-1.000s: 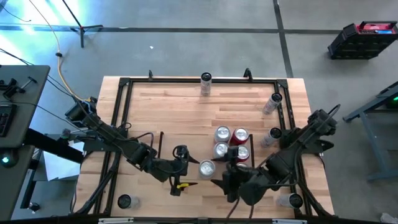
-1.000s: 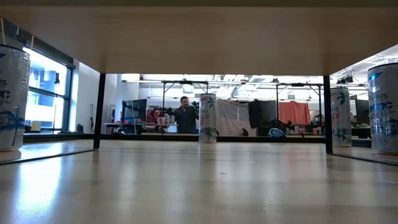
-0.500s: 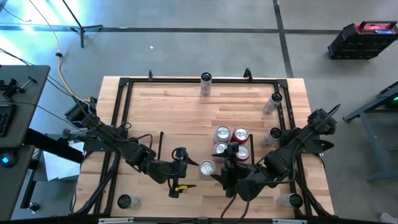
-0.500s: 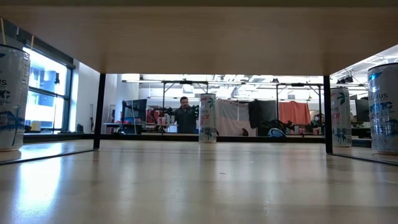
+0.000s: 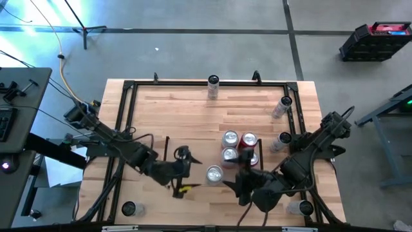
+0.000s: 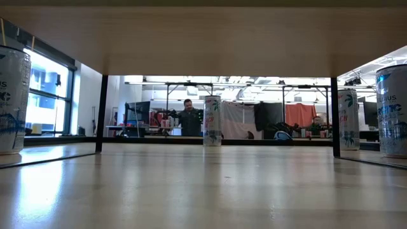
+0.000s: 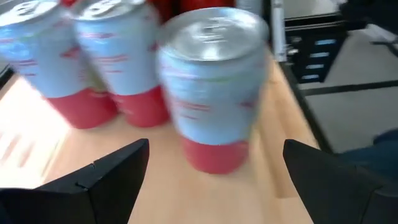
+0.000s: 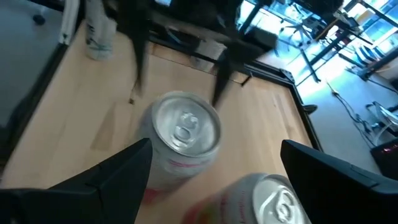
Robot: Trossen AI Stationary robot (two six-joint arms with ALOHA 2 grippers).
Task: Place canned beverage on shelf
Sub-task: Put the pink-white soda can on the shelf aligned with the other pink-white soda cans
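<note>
Item: lone can (image 5: 214, 173) on shelf (image 5: 193, 116), at 7 o'clock of the can cluster (image 5: 238, 148). Left gripper (image 5: 188, 166) and right gripper (image 5: 239, 183) flank it, fingers spread, holding nothing. Step judged: approach; next calls for closing on it.

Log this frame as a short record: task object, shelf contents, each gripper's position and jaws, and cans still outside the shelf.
task object: lone can, upright between both grippers
shelf: four cans grouped near its right rail
left gripper: left of the lone can, jaws open, empty
right gripper: right of the lone can, jaws open, empty
outside shelf: loose cans along the table edges, one at the far rail
</note>
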